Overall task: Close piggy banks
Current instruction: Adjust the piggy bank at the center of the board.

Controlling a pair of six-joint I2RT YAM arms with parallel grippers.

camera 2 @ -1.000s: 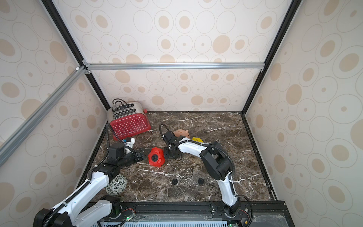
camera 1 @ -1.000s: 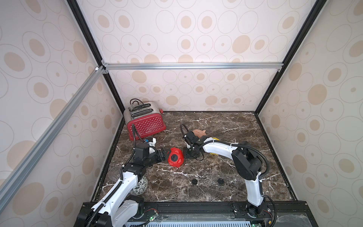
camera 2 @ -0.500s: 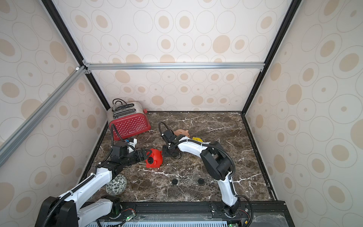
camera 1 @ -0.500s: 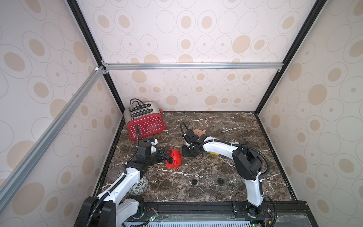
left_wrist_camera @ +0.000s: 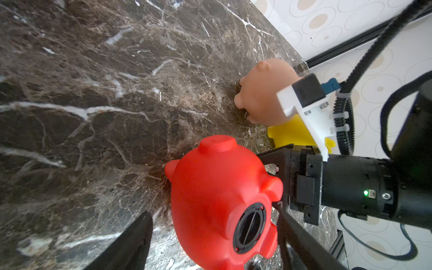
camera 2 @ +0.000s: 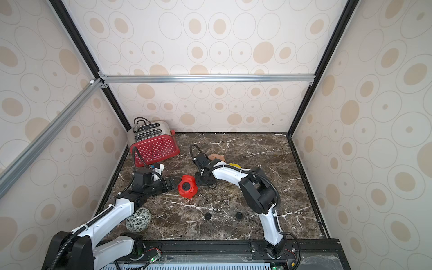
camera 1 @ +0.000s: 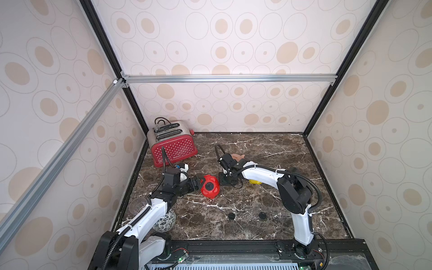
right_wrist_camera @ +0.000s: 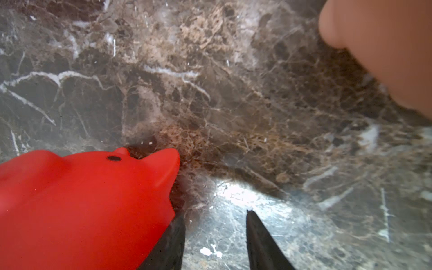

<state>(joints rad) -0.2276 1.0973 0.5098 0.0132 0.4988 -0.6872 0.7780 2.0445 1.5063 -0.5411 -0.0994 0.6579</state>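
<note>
The left gripper [camera 1: 198, 183] has barely moved since a second ago, its jaws wide apart either side of the red piggy bank [camera 1: 209, 187], left of the counter's centre. The right gripper [right_wrist_camera: 214, 215] sits just beside the pig, jaws apart and empty. The counter [camera 1: 268, 149] is dark marble, and the walls [camera 1: 233, 46] are papered with ovals.

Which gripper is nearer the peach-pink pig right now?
Right. The right gripper hangs just camera-side of the peach-pink pig, apart from it. The left gripper is farther, straddling the red pig beyond the right one.
</note>
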